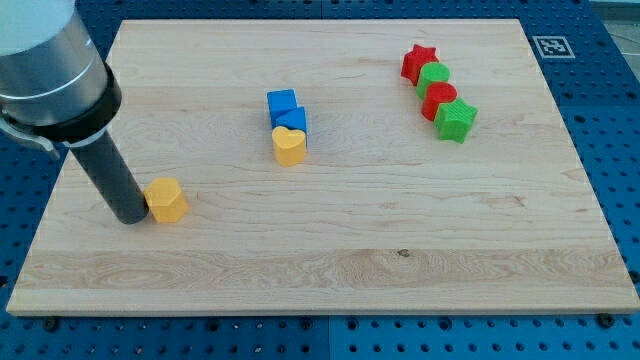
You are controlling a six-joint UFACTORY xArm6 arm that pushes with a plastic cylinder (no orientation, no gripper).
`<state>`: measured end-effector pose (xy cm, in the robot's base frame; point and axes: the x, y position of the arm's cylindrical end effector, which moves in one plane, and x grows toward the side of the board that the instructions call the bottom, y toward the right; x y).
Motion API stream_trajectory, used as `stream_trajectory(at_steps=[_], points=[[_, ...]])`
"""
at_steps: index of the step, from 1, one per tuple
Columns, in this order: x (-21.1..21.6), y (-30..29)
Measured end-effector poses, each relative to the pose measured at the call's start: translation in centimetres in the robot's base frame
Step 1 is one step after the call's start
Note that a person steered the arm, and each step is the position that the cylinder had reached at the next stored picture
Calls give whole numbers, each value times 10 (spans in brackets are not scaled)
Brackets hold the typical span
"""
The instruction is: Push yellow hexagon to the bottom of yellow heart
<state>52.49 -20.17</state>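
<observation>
Starting near view's bottom left: my tip [131, 218] pressed against left side of yellow hexagon [167, 200]; no jaws fitted. Yellow heart [289, 145] well apart, up-right, touching two blue blocks [286, 109], shapes partly hidden. Farthest: red star [419, 62], green block [434, 77], red block [439, 98], green star [456, 119] chained.

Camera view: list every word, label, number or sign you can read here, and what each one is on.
No readable words, brands or numbers anywhere.
Only sign: a black-and-white square marker on the board, top right corner; it is a pattern, not text.
The blocks, such as the yellow hexagon and yellow heart, bear no markings, nor does the rod ending in my tip.
</observation>
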Motion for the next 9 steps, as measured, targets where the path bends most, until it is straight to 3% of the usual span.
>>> stream_trajectory(at_steps=[9], points=[[-14, 42]])
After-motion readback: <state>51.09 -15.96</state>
